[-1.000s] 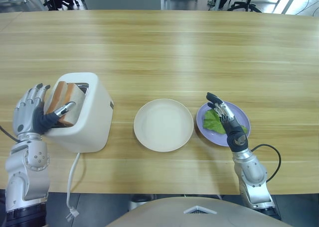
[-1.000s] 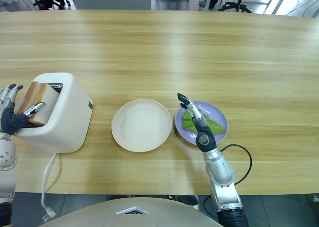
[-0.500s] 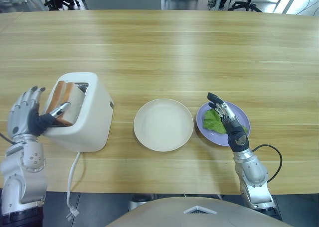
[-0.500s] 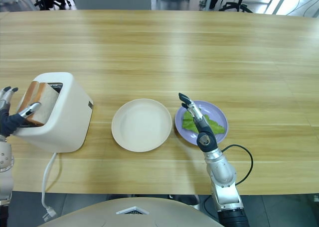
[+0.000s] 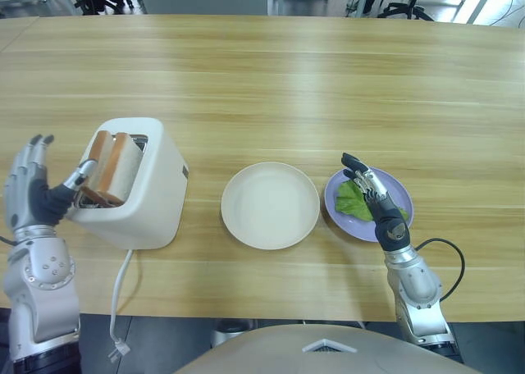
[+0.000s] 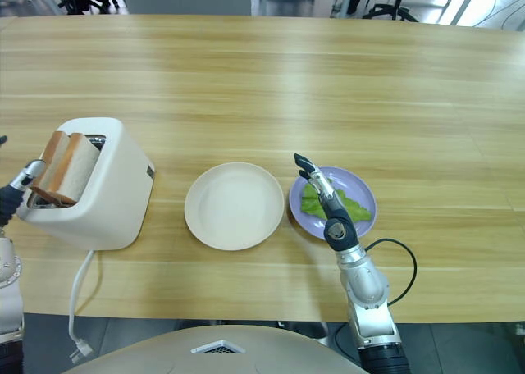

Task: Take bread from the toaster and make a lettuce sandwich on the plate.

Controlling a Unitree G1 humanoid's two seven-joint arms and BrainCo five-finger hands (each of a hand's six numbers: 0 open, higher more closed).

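A white toaster (image 5: 148, 202) stands at the left with two bread slices (image 5: 111, 167) sticking up from its slots. My left hand (image 5: 34, 189) is just left of the toaster, fingers spread open, thumb near the bread's near edge but holding nothing. An empty cream plate (image 5: 270, 205) lies in the middle. To its right a small purple plate (image 5: 397, 195) carries a lettuce leaf (image 5: 353, 202). My right hand (image 5: 375, 198) hovers flat over the lettuce, fingers straight and open.
The toaster's white cord (image 5: 120, 308) runs off the table's front edge. The wide wooden table (image 5: 271, 87) stretches bare behind the plates. Office chairs stand in the room beyond the far edge.
My left hand has drawn back to the left, off the bread slices it was touching. The right hand has stayed over the lettuce.
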